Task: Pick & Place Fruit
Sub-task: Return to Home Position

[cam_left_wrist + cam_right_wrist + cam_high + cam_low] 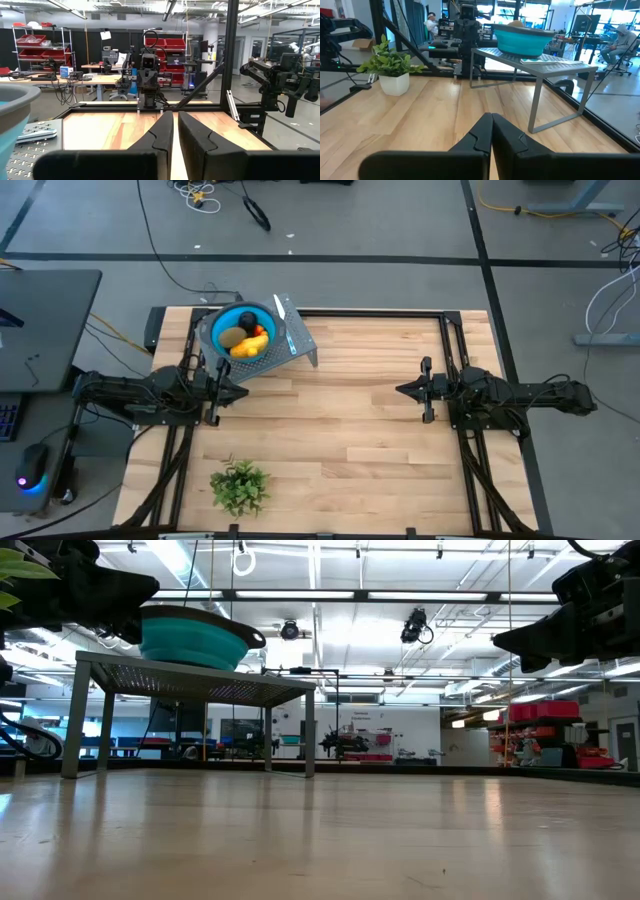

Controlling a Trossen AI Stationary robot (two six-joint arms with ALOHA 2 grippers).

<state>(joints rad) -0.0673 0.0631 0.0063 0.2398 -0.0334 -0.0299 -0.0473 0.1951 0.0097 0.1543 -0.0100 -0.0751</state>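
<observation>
High view shows wooden table (370, 430) with fruit (245, 340), grey floor (400, 220) around

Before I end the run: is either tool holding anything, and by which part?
Nothing is held. The left tool and the right tool are both empty above the table; the fruit sits in the blue bowl on the shelf.

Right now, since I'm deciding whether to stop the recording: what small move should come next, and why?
Probably none; just keep both grippers at rest. The fruit sits in the blue bowl on it, none shows on the table, and both the left gripper and the right gripper hold nothing.
</observation>
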